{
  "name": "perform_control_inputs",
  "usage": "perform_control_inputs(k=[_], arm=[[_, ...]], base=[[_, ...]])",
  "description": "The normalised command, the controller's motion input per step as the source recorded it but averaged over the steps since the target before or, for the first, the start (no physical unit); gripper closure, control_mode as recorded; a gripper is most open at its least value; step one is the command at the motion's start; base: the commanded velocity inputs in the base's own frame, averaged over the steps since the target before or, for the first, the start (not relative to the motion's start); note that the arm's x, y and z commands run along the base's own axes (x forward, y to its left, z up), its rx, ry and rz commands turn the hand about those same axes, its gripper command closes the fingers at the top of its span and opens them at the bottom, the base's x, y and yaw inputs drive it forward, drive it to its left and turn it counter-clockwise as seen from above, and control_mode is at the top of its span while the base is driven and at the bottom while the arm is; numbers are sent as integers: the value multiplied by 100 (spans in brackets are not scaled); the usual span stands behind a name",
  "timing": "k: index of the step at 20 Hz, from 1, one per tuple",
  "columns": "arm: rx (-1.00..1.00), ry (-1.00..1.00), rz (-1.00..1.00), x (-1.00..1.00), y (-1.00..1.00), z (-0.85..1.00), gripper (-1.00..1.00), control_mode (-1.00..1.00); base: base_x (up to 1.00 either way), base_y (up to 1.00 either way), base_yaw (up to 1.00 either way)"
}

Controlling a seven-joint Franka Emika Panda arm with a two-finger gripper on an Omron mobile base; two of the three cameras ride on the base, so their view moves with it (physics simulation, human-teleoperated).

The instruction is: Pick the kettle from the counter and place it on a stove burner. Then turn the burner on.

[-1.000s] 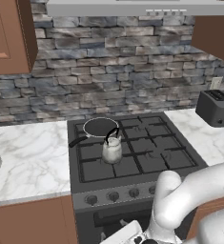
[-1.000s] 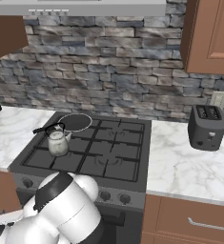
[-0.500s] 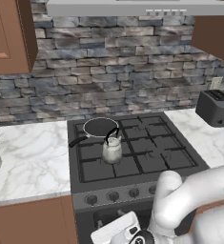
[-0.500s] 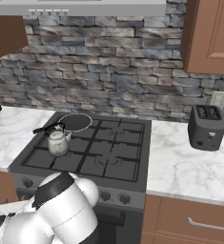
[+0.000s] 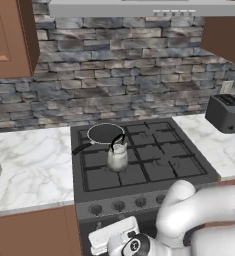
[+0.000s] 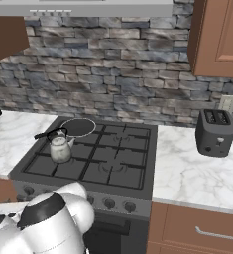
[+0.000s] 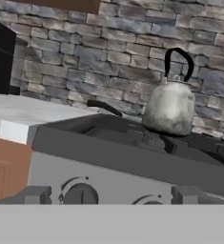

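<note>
Kettle (image 5: 117,157) sat upright on the front-left stove burner (image 5: 111,175) of the dark cooktop (image 5: 189,172), black arched handle standing over the silvery body. Same kettle (image 6: 60,149) seen from the right side, near the left edge of the grates; low from the hand camera, kettle (image 7: 170,108) loomed above the stove's front lip against the stone wall. Just behind it, on the far-left ring, rested the black frying pan (image 5: 104,134), its handle (image 5: 82,148) poking out toward the left and passing close by the kettle. Pan (image 6: 78,127) also visible in the right base view, touching nothing but its own grate.

Below the cooktop's front edge ran a row of round knobs (image 5: 118,206); one knob (image 7: 79,194) sat straight ahead of the hand camera, low and near. Tool (image 7: 104,195) pointed at that control panel, held low in front of the stove, jaws spread wide, nothing between them; blocky finger tips (image 7: 33,195) stood well apart at the bottom of the hand view.

White marble surface (image 5: 31,170) stretched to the left of the stove, with brown cabinet fronts (image 5: 34,232) beneath. More surface (image 6: 197,176) on the right, carrying the black boxy toaster (image 6: 214,132) against the far wall, well apart from the kettle.
</note>
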Motion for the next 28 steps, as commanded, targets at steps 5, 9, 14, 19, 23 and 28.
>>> perform_control_inputs(k=[5, 9, 14, 19, 23, 28], arm=[[0, 0, -6, 57, 0, 0, -100, -100], [0, 0, 0, 57, 0, 0, -100, -100], [-6, 3, 0, 33, 0, -27, -100, -100], [-8, 8, 0, 12, 0, -54, -100, -100], [0, 0, 0, 2, 2, -3, -100, -100], [0, 0, 0, 6, 26, -3, -100, -100]], base=[[0, 0, 0], [0, 0, 0], [0, 0, 0], [0, 0, 0], [0, 0, 0], [0, 0, 0]])
